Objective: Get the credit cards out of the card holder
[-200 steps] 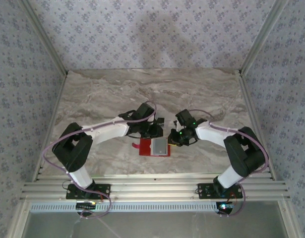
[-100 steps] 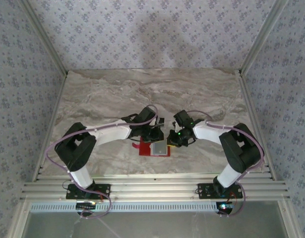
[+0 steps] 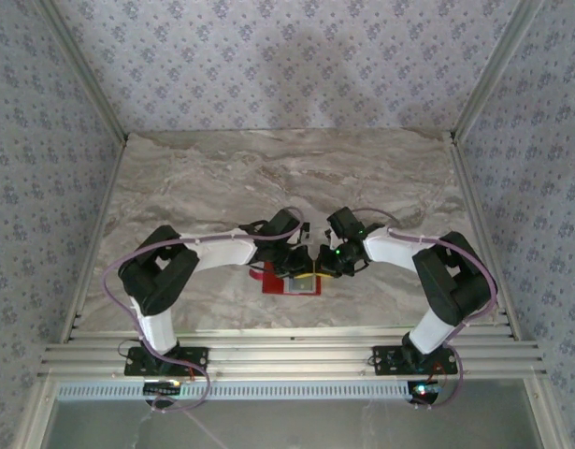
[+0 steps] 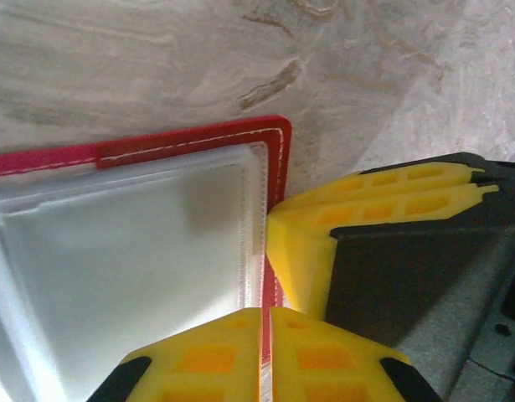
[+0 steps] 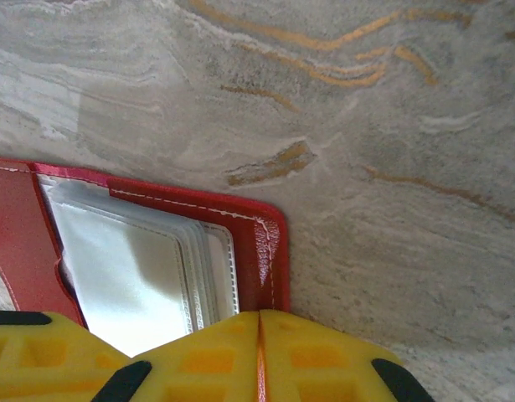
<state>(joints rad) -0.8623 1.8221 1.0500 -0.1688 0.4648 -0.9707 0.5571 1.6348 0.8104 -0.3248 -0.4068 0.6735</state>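
Seen from above, two robot arms reach inward and meet at the middle of a marble-patterned table. Under their tips lies a small red card holder, open and flat, just below the centre of the frame. The left gripper and right gripper sit side by side at its right end.

In the left wrist view, yellow fingers at the bottom edge are slightly apart over the holder's red border, a red strip showing between them. A yellow finger of the other gripper touches the same border on the right.

In the right wrist view, that gripper's fingers are pressed together where the red corner ends; whether they pinch it is unclear. Clear plastic sleeves cover the silver-grey inside, and separate credit cards cannot be made out.
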